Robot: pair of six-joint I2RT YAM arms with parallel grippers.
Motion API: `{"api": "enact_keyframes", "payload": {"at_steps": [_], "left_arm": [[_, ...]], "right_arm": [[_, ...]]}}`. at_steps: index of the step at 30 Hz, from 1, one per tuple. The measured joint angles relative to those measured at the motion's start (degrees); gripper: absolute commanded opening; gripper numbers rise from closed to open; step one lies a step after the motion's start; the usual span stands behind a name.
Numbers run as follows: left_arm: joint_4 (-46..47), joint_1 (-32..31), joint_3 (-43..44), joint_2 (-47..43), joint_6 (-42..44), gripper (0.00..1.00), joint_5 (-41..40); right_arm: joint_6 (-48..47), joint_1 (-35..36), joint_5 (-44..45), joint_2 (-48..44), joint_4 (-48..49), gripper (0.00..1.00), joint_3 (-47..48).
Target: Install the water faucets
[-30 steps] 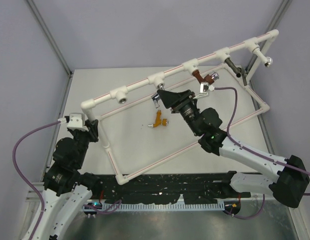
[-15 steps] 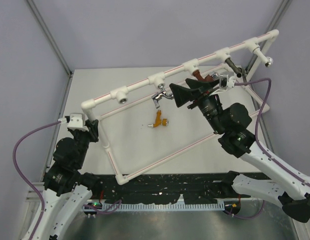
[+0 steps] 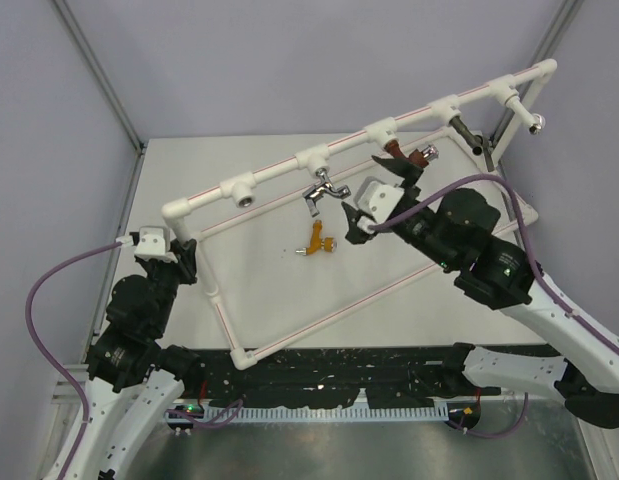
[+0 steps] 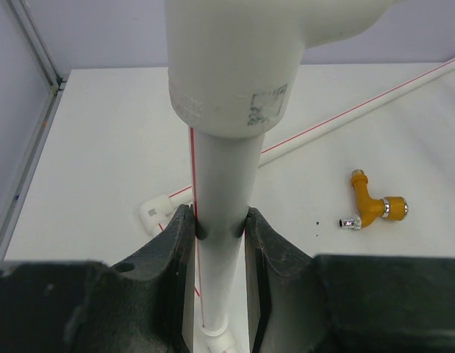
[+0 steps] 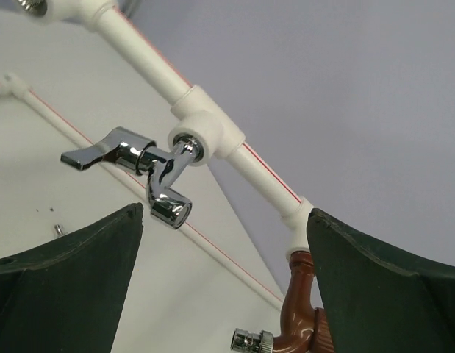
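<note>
A chrome faucet [image 3: 324, 191] [image 5: 157, 173] hangs from a tee socket [image 5: 205, 136] on the top rail of the white pipe frame [image 3: 279, 170]. To its right a red-brown faucet [image 3: 404, 155] [image 5: 301, 309] and a dark grey faucet [image 3: 467, 132] hang from their own sockets. An orange-yellow faucet [image 3: 319, 240] [image 4: 374, 207] lies loose on the table. My right gripper [image 3: 372, 190] [image 5: 226, 213] is open just below the rail, between the chrome and red-brown faucets, and holds nothing. My left gripper [image 3: 179, 250] [image 4: 220, 228] is shut on the frame's upright pipe [image 4: 220, 169] at the left corner.
A tee socket [image 3: 245, 189] left of the chrome faucet has nothing in it. The rail's far right socket carries a small silver fitting [image 3: 537, 122]. The frame's lower pipes [image 3: 319, 320] lie across the table. Metal cage posts [image 3: 99, 75] stand at the back corners.
My right gripper opened and let go of the chrome faucet, then drew back to the right and turned. The chrome faucet stays in its socket. The left arm has not moved.
</note>
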Motion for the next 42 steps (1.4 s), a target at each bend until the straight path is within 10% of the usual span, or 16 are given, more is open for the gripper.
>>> {"api": "enact_keyframes", "payload": {"at_steps": [18,26,36,42], "left_arm": [[0.0,0.0,0.0,0.0,0.0,0.0,0.0],[0.0,0.0,0.0,0.0,0.0,0.0,0.0],[0.0,0.0,0.0,0.0,0.0,0.0,-0.3],[0.1,0.0,0.0,0.0,0.0,0.0,-0.4]], "right_arm": [[-43.1,11.9,19.3,11.4,5.6,0.88,-7.2],[-48.1,11.9,23.0,16.0,13.6,0.51,-8.5],[-33.9,11.9,23.8,16.7,21.3,0.06,-8.5],[-6.1,10.3,24.2,15.6,27.2,0.05,-9.6]]}}
